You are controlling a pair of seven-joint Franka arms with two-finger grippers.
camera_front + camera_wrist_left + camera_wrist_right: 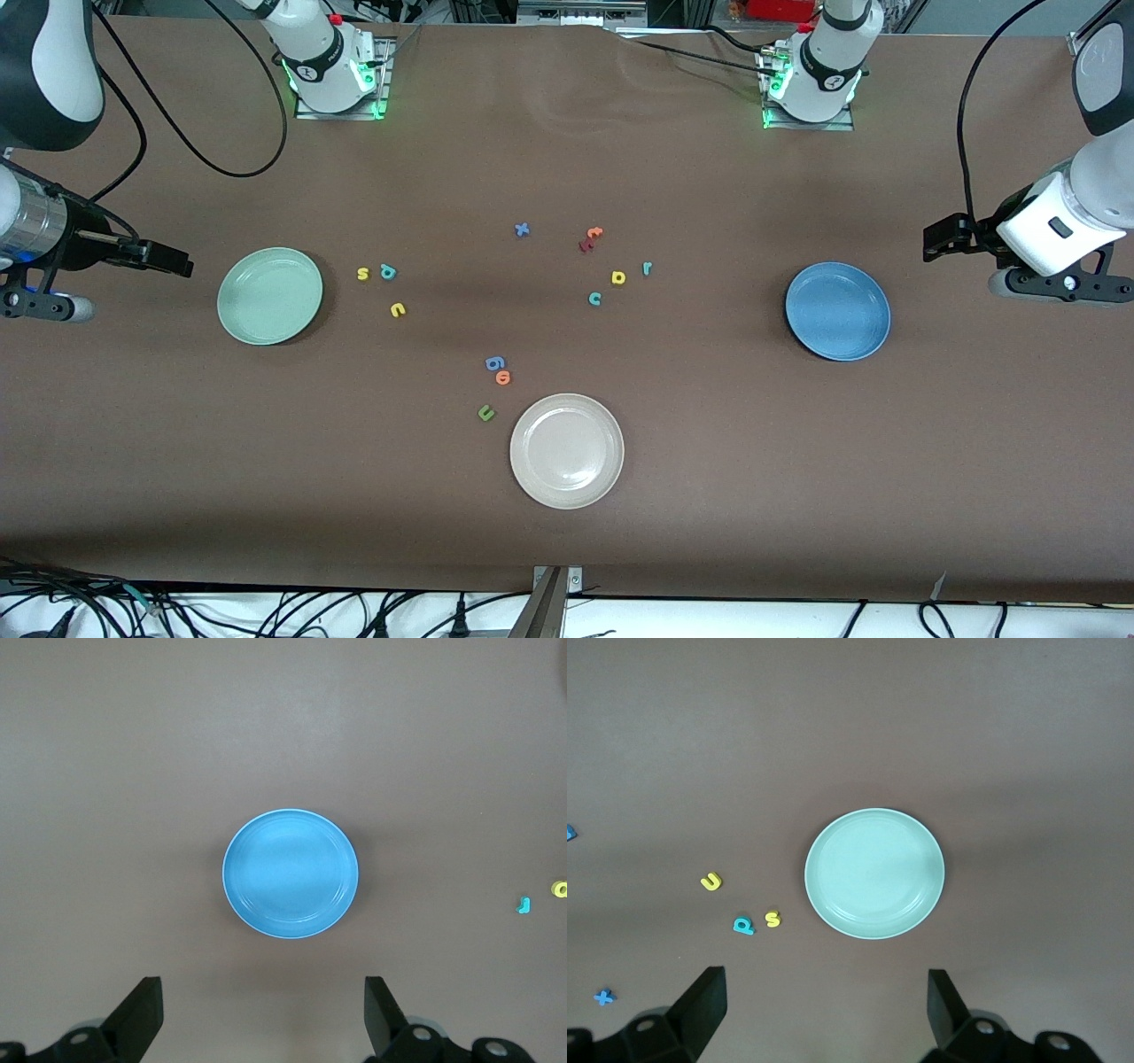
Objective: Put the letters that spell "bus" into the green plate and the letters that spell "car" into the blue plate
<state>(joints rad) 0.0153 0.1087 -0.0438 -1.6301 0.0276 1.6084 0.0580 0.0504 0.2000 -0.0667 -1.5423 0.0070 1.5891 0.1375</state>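
The green plate [270, 295] [874, 873] lies toward the right arm's end of the table. Beside it are a yellow "s" [362, 274] [772, 920], teal "p" [387, 271] [743, 926] and yellow "u" [398, 309] [710, 881]. The blue plate [837, 310] [291, 873] lies toward the left arm's end. Mid-table sit a teal "c" [594, 299], yellow "a" [618, 277] [559, 889] and teal "r" [647, 268] [524, 904]. My right gripper [177, 263] [824, 1005] hangs open and empty high by the green plate. My left gripper [930, 241] [263, 1010] hangs open and empty high by the blue plate.
A cream-white plate [567, 450] lies nearest the front camera, with an olive "u" [485, 413], orange "o" [503, 377] and blue "g" [495, 362] beside it. A blue "x" [522, 229], orange "t" [594, 233] and a red letter [586, 245] lie farther back.
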